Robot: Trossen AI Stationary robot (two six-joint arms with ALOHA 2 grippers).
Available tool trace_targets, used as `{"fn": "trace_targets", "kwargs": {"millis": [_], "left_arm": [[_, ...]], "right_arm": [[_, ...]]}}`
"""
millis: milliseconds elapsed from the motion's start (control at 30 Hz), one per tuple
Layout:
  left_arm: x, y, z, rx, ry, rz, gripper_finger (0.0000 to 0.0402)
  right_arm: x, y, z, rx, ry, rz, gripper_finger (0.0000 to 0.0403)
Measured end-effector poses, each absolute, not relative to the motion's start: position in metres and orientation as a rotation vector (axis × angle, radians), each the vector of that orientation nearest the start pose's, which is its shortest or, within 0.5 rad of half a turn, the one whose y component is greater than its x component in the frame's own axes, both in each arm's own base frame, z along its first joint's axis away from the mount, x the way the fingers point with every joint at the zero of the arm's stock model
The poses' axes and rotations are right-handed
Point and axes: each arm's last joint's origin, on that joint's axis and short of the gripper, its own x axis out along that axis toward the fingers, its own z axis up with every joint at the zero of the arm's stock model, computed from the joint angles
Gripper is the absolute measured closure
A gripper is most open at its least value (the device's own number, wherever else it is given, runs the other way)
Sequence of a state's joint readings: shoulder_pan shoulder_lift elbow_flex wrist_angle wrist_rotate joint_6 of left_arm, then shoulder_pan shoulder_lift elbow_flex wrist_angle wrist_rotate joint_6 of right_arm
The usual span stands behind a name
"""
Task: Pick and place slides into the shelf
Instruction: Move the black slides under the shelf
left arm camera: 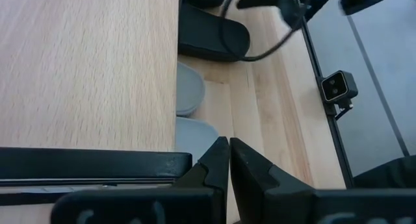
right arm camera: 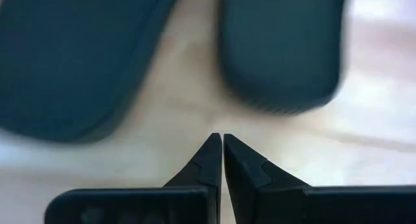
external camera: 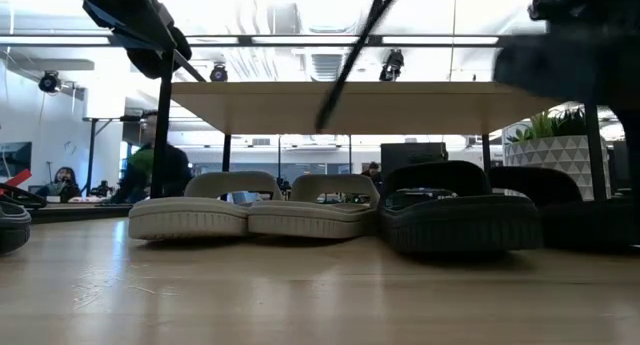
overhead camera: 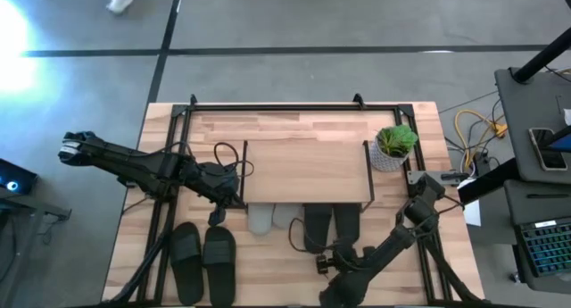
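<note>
The shelf (overhead camera: 308, 170) stands mid-table on thin black wire legs. Under its near edge a light grey pair of slides (overhead camera: 270, 219) and a black pair (overhead camera: 332, 226) rest on their soles, heels sticking out; the low view shows the grey pair (external camera: 255, 218) and the black pair (external camera: 460, 220) side by side. A second black pair (overhead camera: 202, 262) lies on the table at the near left. My left gripper (overhead camera: 217, 217) is shut and empty by the shelf's left near corner. My right gripper (overhead camera: 323, 263) is shut and empty, just near of the black pair's heels (right arm camera: 279, 49).
A potted plant (overhead camera: 393, 145) in a white pot stands right of the shelf. The black-framed wooden table (overhead camera: 268, 281) has bare wood between the near-left slides and my right arm. Cables and a laptop lie beyond the right edge. People show in the room behind.
</note>
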State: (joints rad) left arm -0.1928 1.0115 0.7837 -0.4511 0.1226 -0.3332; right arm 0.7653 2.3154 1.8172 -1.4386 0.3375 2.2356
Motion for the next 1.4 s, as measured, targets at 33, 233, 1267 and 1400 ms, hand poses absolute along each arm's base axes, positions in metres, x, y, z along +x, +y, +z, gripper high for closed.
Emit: {"fn": "trace_targets", "kwargs": {"millis": [33, 233, 1267, 1400], "left_arm": [[0.203, -0.043, 0.270, -0.294, 0.725, -0.187, 0.0402], [0.203, -0.043, 0.270, -0.294, 0.724, -0.185, 0.0402], [0.203, -0.043, 0.270, -0.293, 0.725, -0.182, 0.0402], [0.203, -0.043, 0.270, -0.292, 0.726, -0.182, 0.0402]], "right_arm": [[0.303, 0.280, 0.146, 0.752, 0.945, -1.292, 0.0394], [0.316, 0.300, 0.151, 0.957, 0.886, -1.082, 0.0394], [0.360, 0.241, 0.147, 0.784, 0.910, -1.139, 0.0394], [0.346, 0.268, 0.159, 0.859, 0.922, -1.107, 0.0394]]}}
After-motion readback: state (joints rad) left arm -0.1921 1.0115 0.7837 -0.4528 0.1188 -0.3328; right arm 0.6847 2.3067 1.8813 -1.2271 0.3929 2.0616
